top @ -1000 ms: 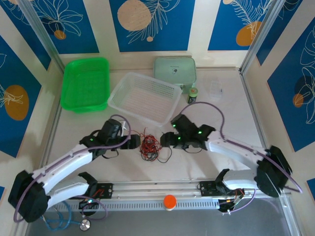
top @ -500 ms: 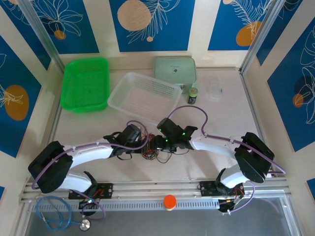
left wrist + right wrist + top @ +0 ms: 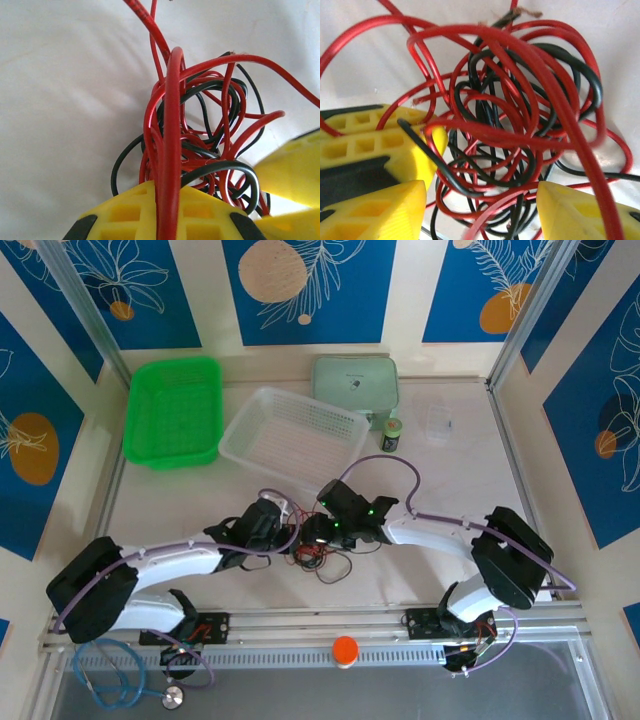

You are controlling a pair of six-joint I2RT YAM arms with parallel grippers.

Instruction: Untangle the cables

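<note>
The cables, one red (image 3: 172,100) and one black (image 3: 220,167), lie in one knotted heap (image 3: 318,552) at the middle of the table. My left gripper (image 3: 169,189) has come in from the left and is shut on a strand of the red cable, which runs straight up between its yellow fingers (image 3: 125,207). Facing it from the right, my right gripper (image 3: 482,200) stands open, its yellow fingertips (image 3: 580,210) on either side of the tangle of red (image 3: 530,60) and black (image 3: 585,75) loops. In the top view the two grippers (image 3: 296,540) (image 3: 318,533) nearly meet over the heap.
A green basket (image 3: 173,410) and a clear white basket (image 3: 293,438) stand at the back. A pale green box (image 3: 355,385), a small jar (image 3: 391,434) and a small clear container (image 3: 438,423) are back right. A stethoscope (image 3: 130,680) lies beyond the near left rail.
Both arms have closed in on the tangle, the left moving right and the right moving left. The left gripper has gone from open to shut on a red strand.
</note>
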